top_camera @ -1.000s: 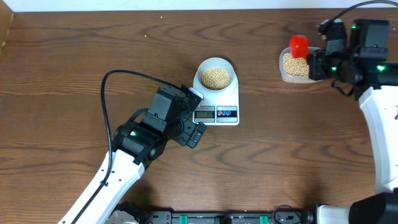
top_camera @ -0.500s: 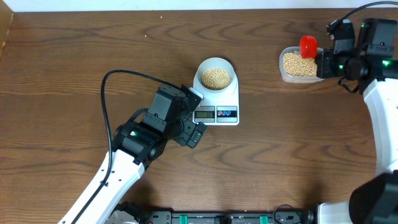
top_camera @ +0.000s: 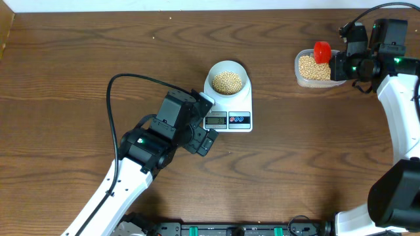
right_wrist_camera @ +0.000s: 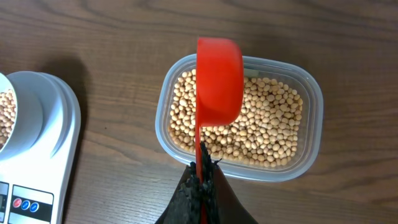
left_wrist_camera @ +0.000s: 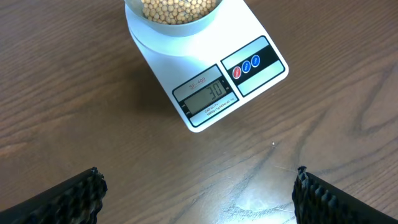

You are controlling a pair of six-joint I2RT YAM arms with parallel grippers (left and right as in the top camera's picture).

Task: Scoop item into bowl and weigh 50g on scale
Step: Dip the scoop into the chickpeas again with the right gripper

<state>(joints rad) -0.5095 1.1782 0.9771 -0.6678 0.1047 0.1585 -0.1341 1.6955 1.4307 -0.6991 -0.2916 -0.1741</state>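
Note:
The pale bowl (top_camera: 228, 68) stands on the white scale (top_camera: 245, 105), filled with tan beans (top_camera: 228, 81). In the left wrist view the scale (left_wrist_camera: 264, 78) shows 30 on its display, with the bowl (left_wrist_camera: 177, 30) at the top edge. My left gripper (top_camera: 206, 120) (left_wrist_camera: 199, 180) hovers open by the scale's front left, holding nothing. My right gripper (top_camera: 336, 65) (right_wrist_camera: 200, 177) is shut on the handle of a red scoop (top_camera: 321, 50) (right_wrist_camera: 219, 78). The scoop hangs over a clear tub (top_camera: 298, 78) (right_wrist_camera: 311, 93) of beans (right_wrist_camera: 273, 124), cup turned sideways, contents hidden.
The tub sits at the table's far right. The scale (right_wrist_camera: 56, 124) is at the left edge of the right wrist view. A black cable (top_camera: 115, 111) loops off the left arm. Bare wood surrounds the scale.
The right gripper and red scoop shifted a little to the right over the tub. The left arm, bowl and scale have not moved.

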